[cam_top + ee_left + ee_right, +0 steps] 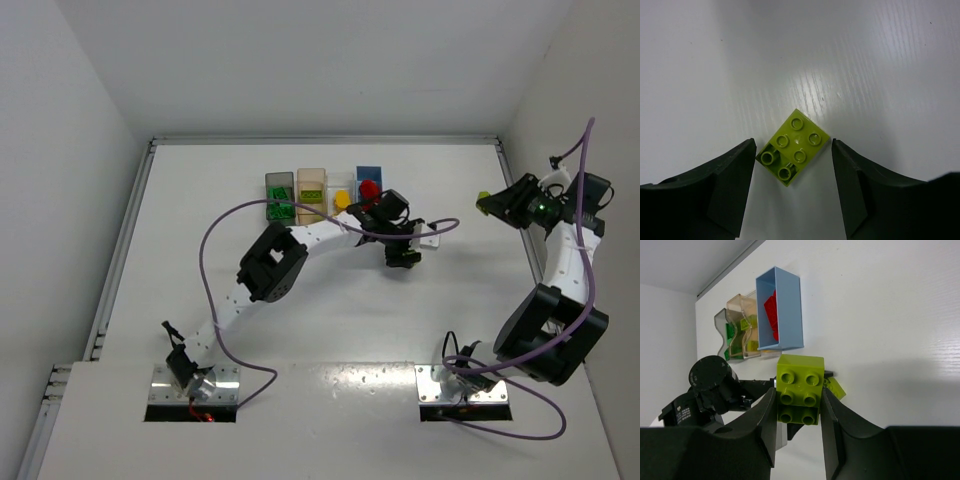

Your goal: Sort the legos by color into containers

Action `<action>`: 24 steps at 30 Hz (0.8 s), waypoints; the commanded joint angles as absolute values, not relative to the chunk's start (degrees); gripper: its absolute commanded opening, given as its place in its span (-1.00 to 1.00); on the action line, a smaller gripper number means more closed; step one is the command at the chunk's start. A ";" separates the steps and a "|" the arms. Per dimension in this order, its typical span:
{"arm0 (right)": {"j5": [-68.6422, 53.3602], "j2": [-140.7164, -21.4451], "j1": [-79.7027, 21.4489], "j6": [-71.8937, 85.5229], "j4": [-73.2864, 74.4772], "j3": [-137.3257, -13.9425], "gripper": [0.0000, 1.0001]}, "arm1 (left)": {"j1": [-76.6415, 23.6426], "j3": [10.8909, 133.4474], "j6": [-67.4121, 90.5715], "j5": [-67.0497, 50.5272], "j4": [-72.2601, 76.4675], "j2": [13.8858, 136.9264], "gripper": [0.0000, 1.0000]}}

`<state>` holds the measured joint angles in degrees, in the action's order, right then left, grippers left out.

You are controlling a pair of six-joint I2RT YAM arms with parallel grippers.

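My left hand [793, 150], jaws parted, straddles a lime-green studded plastic brick [794, 148] awaiting closure; my right hand [799, 400] clamps another lime-green brick [800, 385].

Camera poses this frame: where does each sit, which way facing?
Top external: above, behind the bases, looking down on the table; left arm, right arm show.
Left wrist: straight down; left end effector straddles a loose lime brick.
Right wrist: raised, facing the bins; right end effector grips a second lime brick.
Shared: both wrists see the loose lime brick.
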<state>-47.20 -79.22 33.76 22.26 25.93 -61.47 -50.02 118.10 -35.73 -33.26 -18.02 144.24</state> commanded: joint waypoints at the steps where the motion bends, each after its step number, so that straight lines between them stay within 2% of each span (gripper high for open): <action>1: -48.78 -77.52 34.10 22.32 25.66 -61.70 -0.99 | -51.06 121.20 -36.30 -32.17 -19.16 145.28 0.35; 6: -48.78 -76.99 34.63 22.32 25.66 -61.70 -0.99 | -51.59 122.34 -36.30 -30.15 -21.09 146.42 0.15; 10: -49.39 -76.99 35.16 21.10 26.89 -61.70 -0.99 | -52.12 123.84 -37.52 -30.15 -23.28 146.43 -0.33; 11: -50.00 -76.99 35.16 21.09 27.50 -61.70 -0.99 | -52.12 123.84 -37.53 -31.45 -24.07 146.43 -0.55; 13: -50.01 -76.46 35.16 19.17 28.30 -62.22 -0.99 | -52.12 122.43 -38.58 -33.82 -26.10 144.77 -0.62; 18: -51.15 -75.94 34.02 17.75 28.92 -62.23 -0.99 | -48.79 104.80 -31.92 -39.72 -21.03 132.39 -0.64; 20: -52.55 -75.94 34.01 17.05 28.92 -61.70 -0.99 | -48.78 92.46 -24.57 -39.73 -10.63 125.28 -0.64; 21: -52.56 -75.94 34.01 17.05 28.05 -61.09 -0.99 | -48.17 88.37 -21.82 -37.99 -6.20 117.50 -0.64; 24: -53.17 -77.25 31.30 17.05 24.80 -61.08 -0.99 | -47.64 79.57 -11.54 -31.85 5.26 105.69 -0.66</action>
<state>-50.68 -77.60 33.50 18.20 28.71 -61.45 -48.58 82.35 -22.61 -34.63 -11.11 118.61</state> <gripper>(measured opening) 0.340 0.414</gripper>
